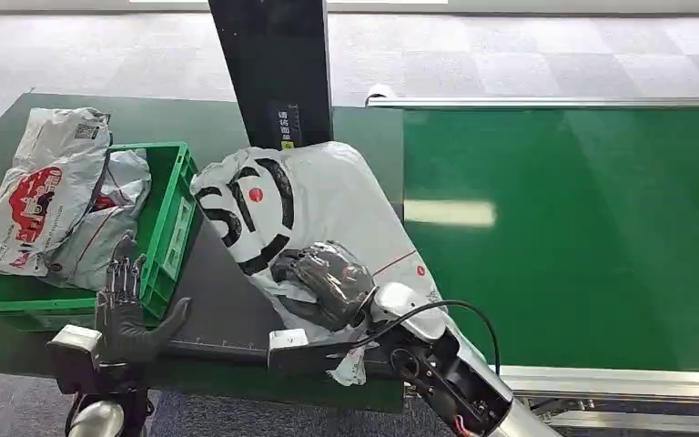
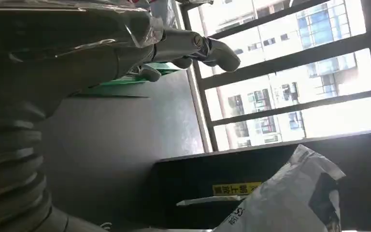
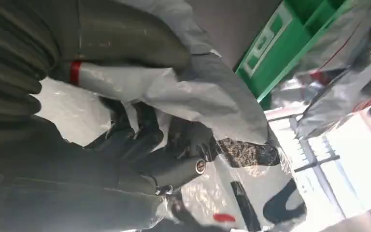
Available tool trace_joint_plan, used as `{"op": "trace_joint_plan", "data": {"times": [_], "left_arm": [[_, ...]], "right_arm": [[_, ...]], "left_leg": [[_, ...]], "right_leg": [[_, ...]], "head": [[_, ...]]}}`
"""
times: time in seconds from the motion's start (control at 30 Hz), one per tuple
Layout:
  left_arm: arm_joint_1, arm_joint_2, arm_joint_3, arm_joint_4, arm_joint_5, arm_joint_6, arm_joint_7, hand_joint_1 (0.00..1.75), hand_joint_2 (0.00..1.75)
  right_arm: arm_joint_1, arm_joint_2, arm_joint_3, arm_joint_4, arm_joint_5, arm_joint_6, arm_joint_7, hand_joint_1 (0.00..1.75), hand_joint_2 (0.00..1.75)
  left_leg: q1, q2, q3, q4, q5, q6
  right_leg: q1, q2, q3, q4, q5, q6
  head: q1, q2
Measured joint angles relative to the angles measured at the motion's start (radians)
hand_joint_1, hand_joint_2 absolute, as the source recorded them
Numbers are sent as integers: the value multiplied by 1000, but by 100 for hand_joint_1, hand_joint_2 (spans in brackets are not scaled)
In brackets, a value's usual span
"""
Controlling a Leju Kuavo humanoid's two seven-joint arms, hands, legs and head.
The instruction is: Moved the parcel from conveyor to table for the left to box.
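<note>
**Parcel above the table, right hand gripping it**

The white parcel (image 1: 314, 205) is held above the dark table (image 1: 218, 291), beside the green crate (image 1: 168, 228) holding other bags (image 1: 50, 196). The right hand (image 1: 328, 282) grasps its near end, fingers (image 3: 145, 140) buried in the plastic. The left hand (image 1: 127, 314) hovers with fingers spread, holding nothing. The green conveyor (image 1: 582, 228) runs right; grey carpet tiles (image 1: 510, 55) lie beyond.

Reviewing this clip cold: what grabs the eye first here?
The big white parcel with bold black lettering, held above the grey table beside the green conveyor, with the right hand gripping it. Left of it, a green crate holds more parcels.
</note>
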Motion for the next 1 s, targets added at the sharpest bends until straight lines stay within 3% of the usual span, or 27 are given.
{"op": "trace_joint_plan", "data": {"times": [0.13,0.37,0.8,1.0], "left_arm": [[6,0,0,0,0,-2,0,0,175],[6,0,0,2,0,-2,0,0,175],[6,1,0,2,-5,-11,0,0,175],[20,10,-8,-7,-57,-69,-3,0,175]], "right_arm": [[2,-6,-26,10,-26,-9,-4,0,175],[3,8,-89,64,-191,89,-69,0,175],[7,25,-147,103,-205,46,-103,0,175],[39,5,-227,62,-300,12,-121,0,175]], "left_leg": [[0,0,0,0,0,0],[0,0,0,0,0,0],[0,0,0,0,0,0],[0,0,1,0,0,0]], "right_leg": [[0,0,0,0,0,0],[0,0,0,0,0,0],[0,0,0,0,0,0],[0,0,0,0,0,0]], "head": [[0,0],[0,0],[0,0],[0,0]]}}
